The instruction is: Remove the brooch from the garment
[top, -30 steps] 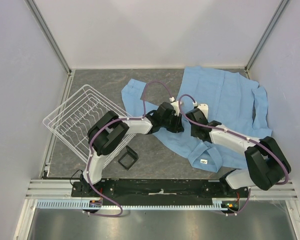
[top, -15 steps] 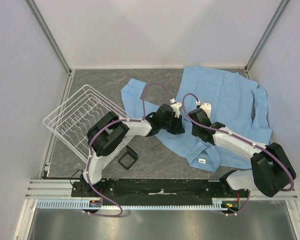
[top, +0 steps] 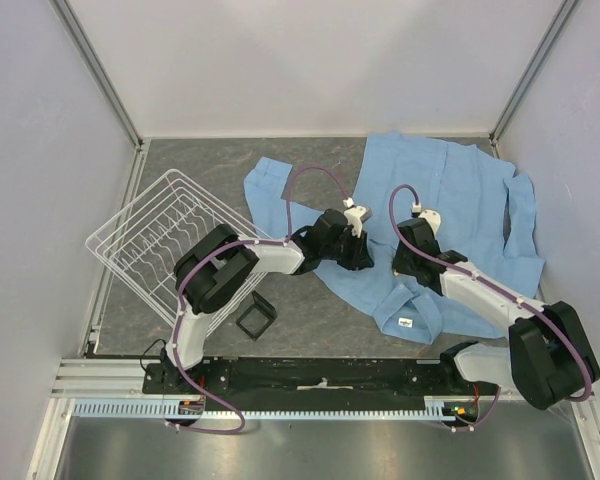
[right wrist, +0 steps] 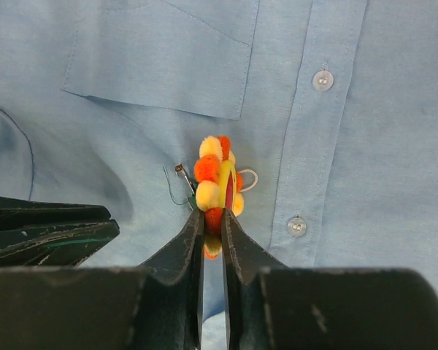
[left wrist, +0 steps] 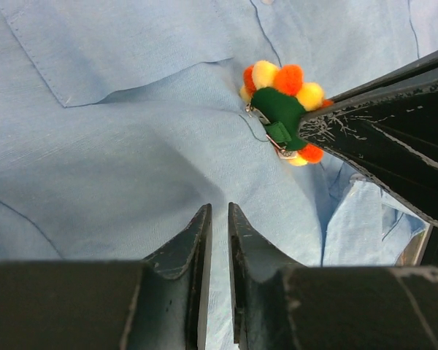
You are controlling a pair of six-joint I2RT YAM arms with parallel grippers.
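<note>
The garment is a light blue shirt spread at the back right of the table, with a white label at its collar. The brooch is a small flower of orange and yellow pompoms; it also shows in the left wrist view, green back towards that camera. My right gripper is shut on the brooch, edge-on, just over the cloth beside the button placket. The pin's wire stands free at its left. My left gripper is slightly open and empty over the garment, just short of the brooch. The brooch is hidden in the top view.
A white wire dish rack lies tilted at the left. A small black square frame sits on the dark table near the front, by the left arm. White walls close in the table on three sides.
My right gripper has turned a little, almost on the spot, with the brooch in its jaws. The left gripper has stayed in place over the cloth.
</note>
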